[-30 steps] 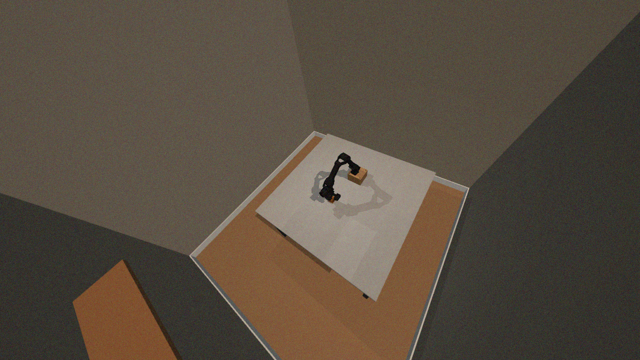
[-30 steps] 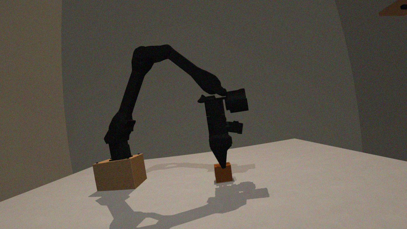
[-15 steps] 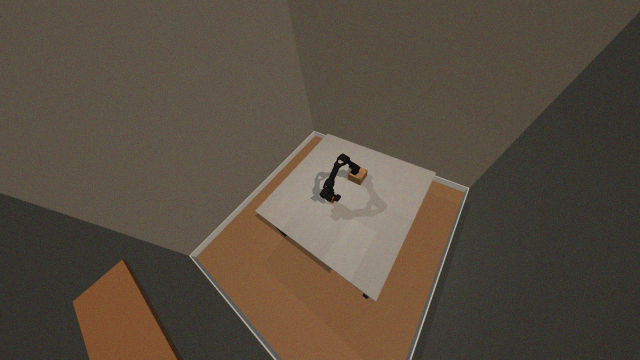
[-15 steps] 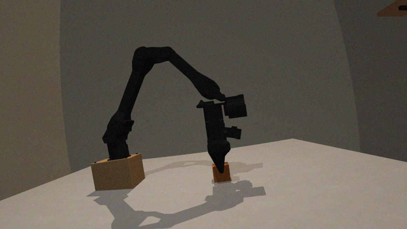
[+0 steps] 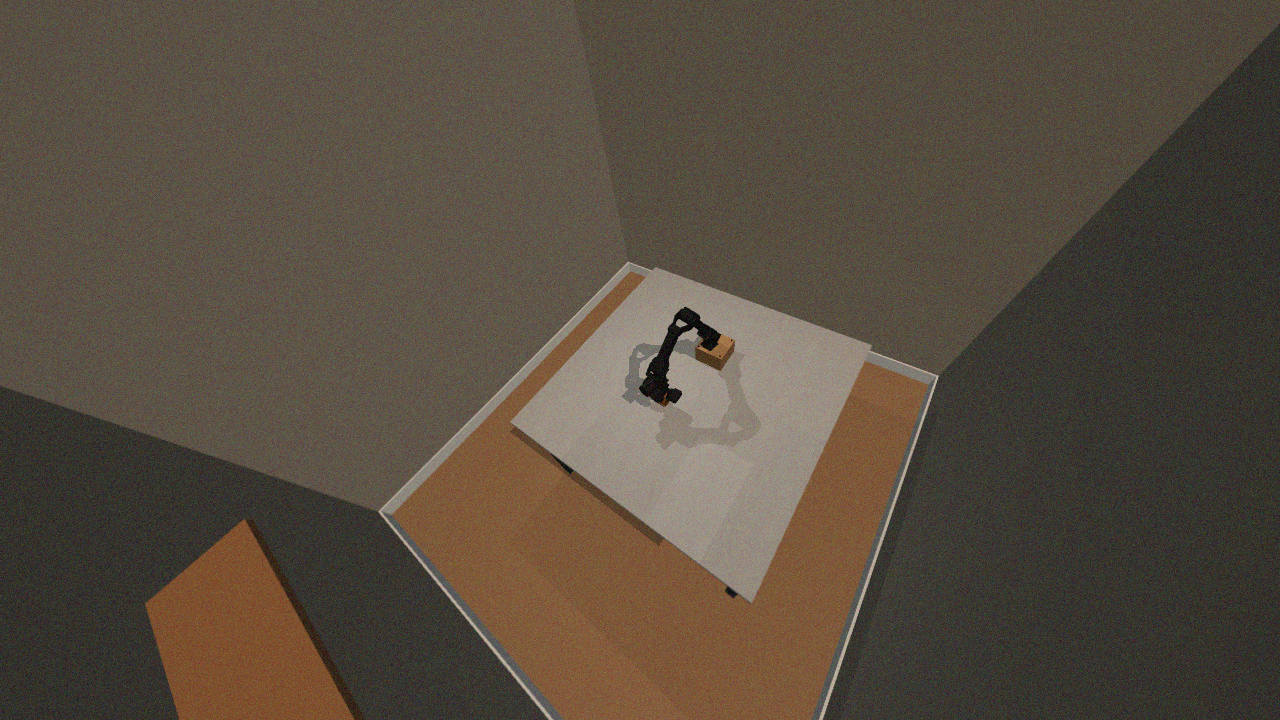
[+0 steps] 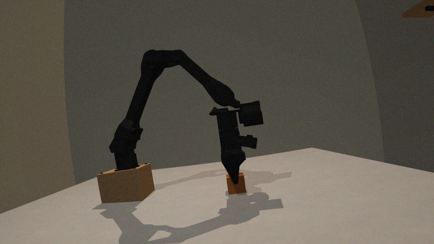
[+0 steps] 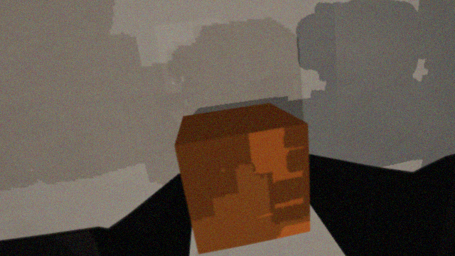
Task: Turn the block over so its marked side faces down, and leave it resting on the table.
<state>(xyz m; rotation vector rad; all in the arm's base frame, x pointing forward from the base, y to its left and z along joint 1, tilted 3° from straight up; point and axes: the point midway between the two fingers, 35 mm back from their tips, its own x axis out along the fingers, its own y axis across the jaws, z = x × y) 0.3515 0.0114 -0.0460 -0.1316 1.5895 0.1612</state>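
An orange block [image 5: 665, 402] [image 6: 241, 185] [image 7: 220, 185] stands upright on the pale table [image 5: 787, 394] [image 6: 333, 197] [image 7: 53, 210]. My gripper [image 6: 235, 182] [image 7: 241, 172] points almost straight down and is shut on the block. In the wrist view one black finger is against each of the block's left and right sides. In the exterior view a finger covers the upper middle of the block's near side. No mark shows on the faces in view, so I cannot tell which side is marked. Arm shadows fall across the block's top.
The arm's wooden base box [image 5: 711, 359] [image 6: 118, 188] stands on the table, behind the block in the top view and to its left in the exterior view. The table's near edge drops to a brown floor [image 5: 572, 591]. Arm shadows lie around the block.
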